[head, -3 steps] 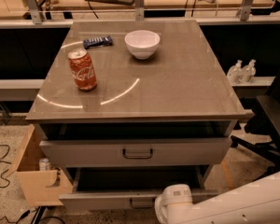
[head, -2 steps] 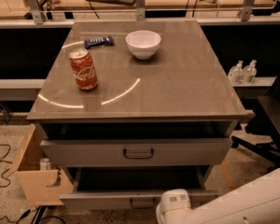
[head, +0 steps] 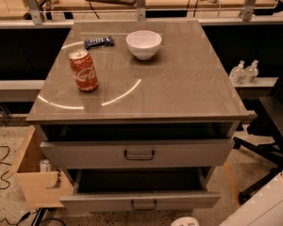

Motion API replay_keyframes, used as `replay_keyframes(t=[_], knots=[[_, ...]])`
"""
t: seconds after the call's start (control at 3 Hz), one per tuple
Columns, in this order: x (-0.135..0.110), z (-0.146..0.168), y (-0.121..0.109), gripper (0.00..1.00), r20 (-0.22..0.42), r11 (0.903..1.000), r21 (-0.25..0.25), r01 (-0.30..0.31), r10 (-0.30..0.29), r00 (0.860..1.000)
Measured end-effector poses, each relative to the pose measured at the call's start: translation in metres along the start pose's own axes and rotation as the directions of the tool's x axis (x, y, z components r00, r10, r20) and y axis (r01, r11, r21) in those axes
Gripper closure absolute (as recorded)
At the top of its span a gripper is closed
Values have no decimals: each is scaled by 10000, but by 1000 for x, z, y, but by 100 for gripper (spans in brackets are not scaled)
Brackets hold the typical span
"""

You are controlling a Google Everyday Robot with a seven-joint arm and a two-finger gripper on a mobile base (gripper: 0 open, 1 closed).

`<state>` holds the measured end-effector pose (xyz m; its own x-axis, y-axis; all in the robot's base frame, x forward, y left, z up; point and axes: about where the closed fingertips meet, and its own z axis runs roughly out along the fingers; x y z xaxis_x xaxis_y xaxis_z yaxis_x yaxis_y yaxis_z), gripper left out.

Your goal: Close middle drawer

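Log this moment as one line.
task: close middle drawer | middle drawer: open, pulled out | gripper: not in view | arm: bottom right corner

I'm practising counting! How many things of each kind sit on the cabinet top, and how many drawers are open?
Coca-Cola can: 1
White bowl: 1
Blue snack bar: 1
Open drawers: 2 (top drawer, middle drawer)
Total: 5
The tool is out of view; only the white arm shows at the bottom right.

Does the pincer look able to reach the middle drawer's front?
Probably yes: the middle drawer stands open with nothing before its front, and the arm sits close at lower right; the pincer itself lies out of view.
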<state>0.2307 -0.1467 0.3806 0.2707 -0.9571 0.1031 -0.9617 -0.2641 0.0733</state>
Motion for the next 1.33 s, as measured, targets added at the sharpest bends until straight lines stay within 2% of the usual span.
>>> replay_keyframes(t=[0.33, 0.67, 1.0, 1.33], knots=[[-5, 17, 41, 100, 232, 9885, -1388, -595, 633, 9977], [-9, 25, 29, 100, 488, 9851, -1557, -732, 817, 9955], [-11, 27, 0, 100, 501, 9897, -1305, -591, 661, 9966], [-11, 26, -33, 100, 621, 9965, -755, -358, 405, 9972]])
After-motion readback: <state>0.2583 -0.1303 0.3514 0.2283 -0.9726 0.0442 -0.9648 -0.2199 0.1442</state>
